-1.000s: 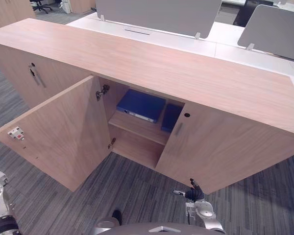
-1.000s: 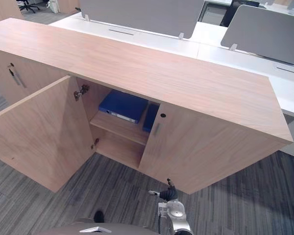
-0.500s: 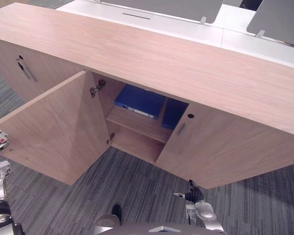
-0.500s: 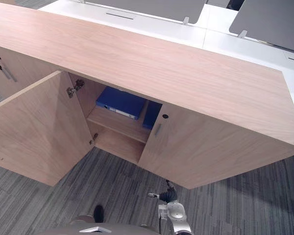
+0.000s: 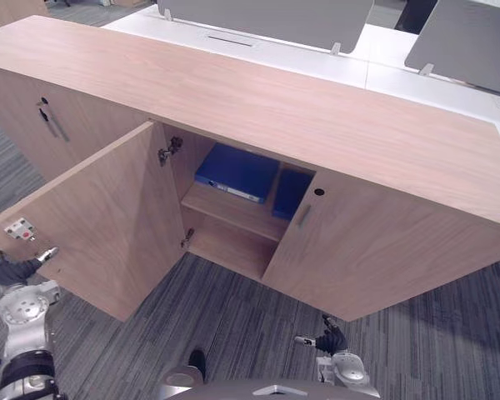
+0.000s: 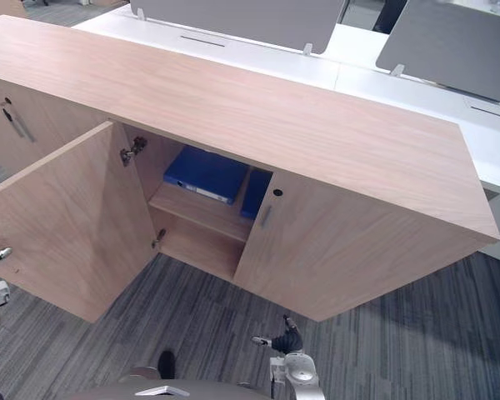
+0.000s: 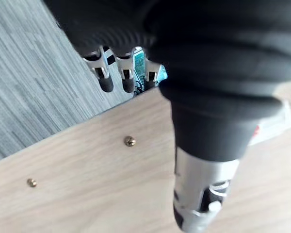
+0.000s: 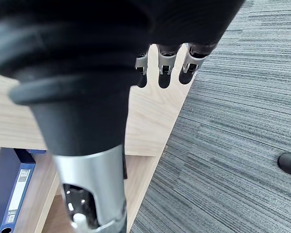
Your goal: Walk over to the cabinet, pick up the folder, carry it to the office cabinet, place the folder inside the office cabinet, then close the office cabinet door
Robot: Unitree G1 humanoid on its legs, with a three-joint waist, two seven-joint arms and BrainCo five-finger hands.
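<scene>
Nearest, the right hand hung low over the grey ribbed carpet, its fingers loose and spread, holding nothing. The left hand was at the outer edge of the open door, a flat panel of pale wood grain. Its fingers were straight and reached past that edge, grasping nothing; whether they touched the door I could not tell. A small white latch plate sat near that edge of the door, and brass screw heads dotted its inner face.

Behind the door, the long low cabinet stood open on a wooden shelf. The blue folder lay flat on the shelf's left part. A second blue folder sat just beside it at the right end, partly behind the closed door with its slim metal handle.

Beyond the cabinet ran smooth white desks with grey screens.
</scene>
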